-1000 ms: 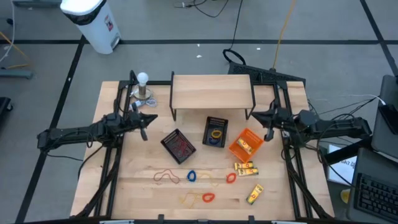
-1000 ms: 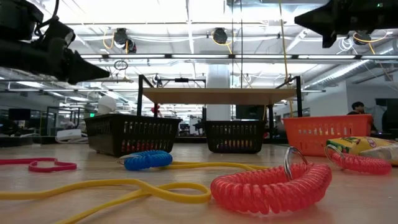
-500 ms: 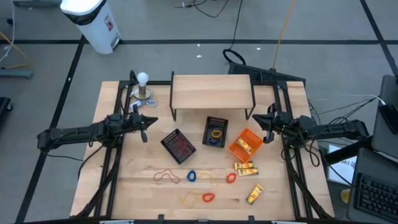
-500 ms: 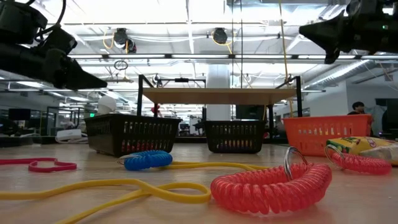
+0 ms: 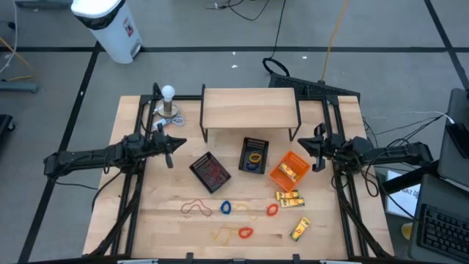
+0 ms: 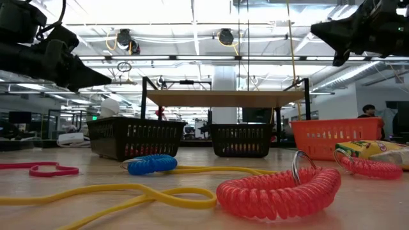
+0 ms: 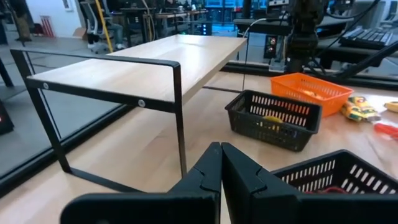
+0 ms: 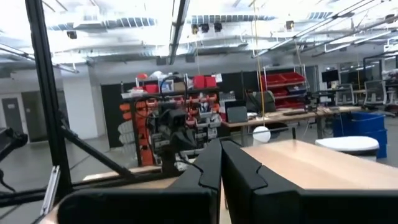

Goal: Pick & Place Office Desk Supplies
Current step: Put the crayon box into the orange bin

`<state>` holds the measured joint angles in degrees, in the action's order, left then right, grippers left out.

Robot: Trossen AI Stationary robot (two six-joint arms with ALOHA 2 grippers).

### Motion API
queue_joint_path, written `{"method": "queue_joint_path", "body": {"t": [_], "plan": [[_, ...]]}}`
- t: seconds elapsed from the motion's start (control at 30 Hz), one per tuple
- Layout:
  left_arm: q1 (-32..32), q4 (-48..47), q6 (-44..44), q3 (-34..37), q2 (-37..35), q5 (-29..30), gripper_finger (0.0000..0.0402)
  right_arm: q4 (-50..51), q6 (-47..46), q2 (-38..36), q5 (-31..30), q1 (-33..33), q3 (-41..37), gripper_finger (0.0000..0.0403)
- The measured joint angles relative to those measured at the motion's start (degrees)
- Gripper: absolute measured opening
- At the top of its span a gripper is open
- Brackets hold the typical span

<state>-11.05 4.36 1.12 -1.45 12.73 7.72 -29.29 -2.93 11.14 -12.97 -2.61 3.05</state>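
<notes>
We see both arms raised clear of the work, so nothing is being carried: the left gripper [image 5: 171,141], near the counter's [image 5: 322,242] left edge, and the right gripper [image 5: 316,144], near its right edge, each have their fingers pressed closed on nothing. The loose coiled rubber-band loops [image 5: 225,207] and yellow rectangular packets [image 5: 290,196] lie toward the front edge, within reach, we judge, for sorting. Mid-counter, the tilted black mesh tray [image 5: 210,171] holds red loops, the upright black mesh tray [image 5: 254,155] a yellow-and-blue item, and the orange plastic tray [image 5: 289,169] a yellow packet.
</notes>
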Motion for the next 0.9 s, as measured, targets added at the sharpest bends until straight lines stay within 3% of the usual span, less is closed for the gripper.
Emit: {"method": "queue_joint_path", "body": {"t": [0.63,0.83,0.9], "plan": [[0.0,-0.4,5.1,0.0,0.0,-2.7,0.0003,6.3,-0.5,0.0,-0.5,0.0,-0.1,0.0001],[0.0,-0.3,4.9,0.0,0.0,-2.7,0.0003,6.7,-3.0,0.6,-0.4,0.0,0.5,0.0022],[0.0,-0.3,5.0,0.0,0.0,-2.7,0.0003,10.8,-4.1,1.6,-0.4,-0.2,2.0,0.0032]]}}
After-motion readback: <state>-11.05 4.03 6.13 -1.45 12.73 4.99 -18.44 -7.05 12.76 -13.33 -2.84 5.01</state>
